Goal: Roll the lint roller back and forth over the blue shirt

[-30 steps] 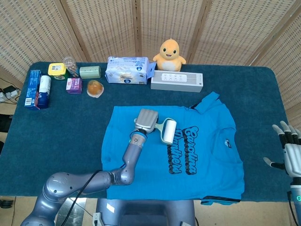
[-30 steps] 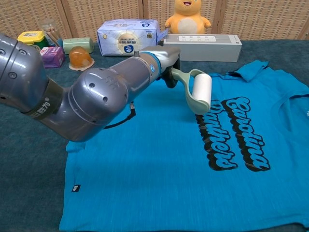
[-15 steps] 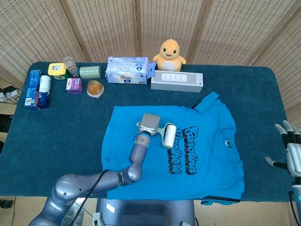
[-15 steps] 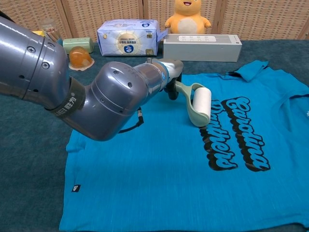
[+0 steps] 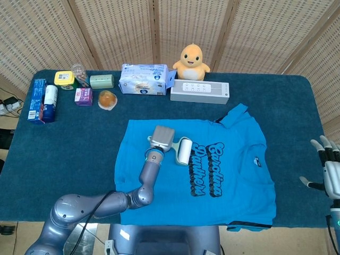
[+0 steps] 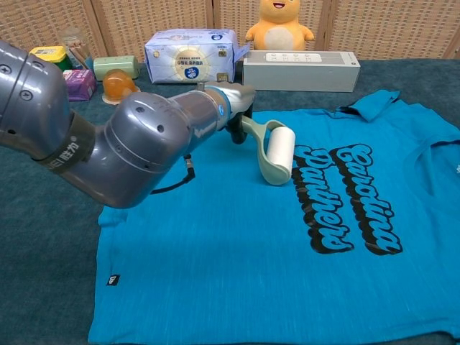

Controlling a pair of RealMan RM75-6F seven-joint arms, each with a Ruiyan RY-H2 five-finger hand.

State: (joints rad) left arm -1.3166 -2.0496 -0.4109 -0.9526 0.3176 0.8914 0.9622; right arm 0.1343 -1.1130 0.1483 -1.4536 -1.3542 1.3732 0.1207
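Observation:
A blue shirt [image 5: 228, 175] [image 6: 237, 266] with black lettering lies flat on the dark blue table. My left hand [image 5: 161, 138] [image 6: 233, 108] grips the handle of a lint roller [image 5: 184, 150] [image 6: 278, 153], whose white roll rests on the shirt just left of the lettering. The hand itself shows beyond the end of the forearm in the chest view. My right hand [image 5: 328, 169] hangs at the right edge of the head view, off the table, fingers spread and holding nothing.
Along the table's far edge stand a tissue pack [image 5: 144, 79], a white power strip [image 5: 200, 92], a yellow plush chick [image 5: 192, 59], a small orange object [image 5: 107, 99] and several small boxes and jars [image 5: 58, 90]. My left forearm [image 6: 144, 151] lies across the shirt's left part.
The left hand has drawn the lint roller leftward across the shirt, off the lettering's left edge. The right hand has barely moved.

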